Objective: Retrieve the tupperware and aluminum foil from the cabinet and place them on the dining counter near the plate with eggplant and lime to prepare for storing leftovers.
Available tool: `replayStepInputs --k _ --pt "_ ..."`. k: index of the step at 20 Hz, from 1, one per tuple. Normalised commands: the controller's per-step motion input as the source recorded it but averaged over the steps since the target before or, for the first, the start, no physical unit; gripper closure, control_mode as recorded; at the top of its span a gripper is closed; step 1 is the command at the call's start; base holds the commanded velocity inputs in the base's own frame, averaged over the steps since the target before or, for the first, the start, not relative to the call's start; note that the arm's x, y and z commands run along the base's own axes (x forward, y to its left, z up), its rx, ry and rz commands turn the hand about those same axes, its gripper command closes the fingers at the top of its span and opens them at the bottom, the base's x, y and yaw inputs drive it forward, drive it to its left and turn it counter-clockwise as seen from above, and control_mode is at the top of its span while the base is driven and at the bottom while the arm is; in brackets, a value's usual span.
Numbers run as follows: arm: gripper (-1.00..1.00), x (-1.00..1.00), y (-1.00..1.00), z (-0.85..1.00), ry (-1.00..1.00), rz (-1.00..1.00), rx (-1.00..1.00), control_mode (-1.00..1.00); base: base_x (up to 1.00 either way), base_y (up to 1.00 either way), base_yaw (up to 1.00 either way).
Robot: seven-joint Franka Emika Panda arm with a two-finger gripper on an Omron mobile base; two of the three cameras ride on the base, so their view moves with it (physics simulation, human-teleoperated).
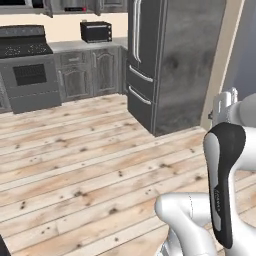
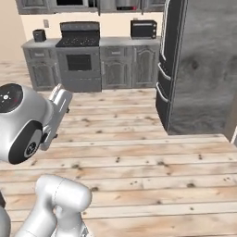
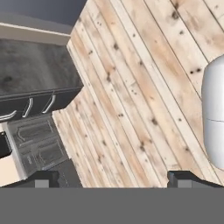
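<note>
Tool [image 3: 113, 179] released and empty above bare floor [image 3: 144, 87]; drive toward the cabinets [image 2: 118, 65] ahead, past the fridge [image 1: 170, 60].

Open floor [image 1: 75, 160]; fridge [image 1: 175, 60] right, perhaps near.

I see a pale plank floor [image 1: 75, 165] with dark knots running from near me to the far wall. A tall grey fridge [image 2: 199, 65] with silver handles stands on the right. Along the far beige wall [image 2: 32, 23] there's a black stove [image 2: 79, 51], grey base cabinets [image 2: 125, 65] under a light countertop [image 1: 85, 45], and a black toaster [image 1: 96, 31] on it. Upper cabinets [image 1: 107, 5] show at the top edge.
</note>
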Motion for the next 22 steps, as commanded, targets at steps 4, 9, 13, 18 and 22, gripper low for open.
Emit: replayStepInputs --k 4,9,13,18,22 --pt "-1.00 0.00 0.00 0.00 0.00 0.00 0.00 1.00 1.00 -0.02 0.10" --pt "-1.00 0.00 0.00 0.00 0.00 0.00 0.00 1.00 1.00 -0.06 0.09" --pt "-1.00 0.00 0.00 0.00 0.00 0.00 0.00 1.00 1.00 -0.13 0.08" --pt "-1.00 0.00 0.00 0.00 0.00 0.00 0.00 1.00 1.00 -0.32 0.04" --pt "-1.00 0.00 0.00 0.00 0.00 0.00 0.00 1.00 1.00 -0.43 0.00"
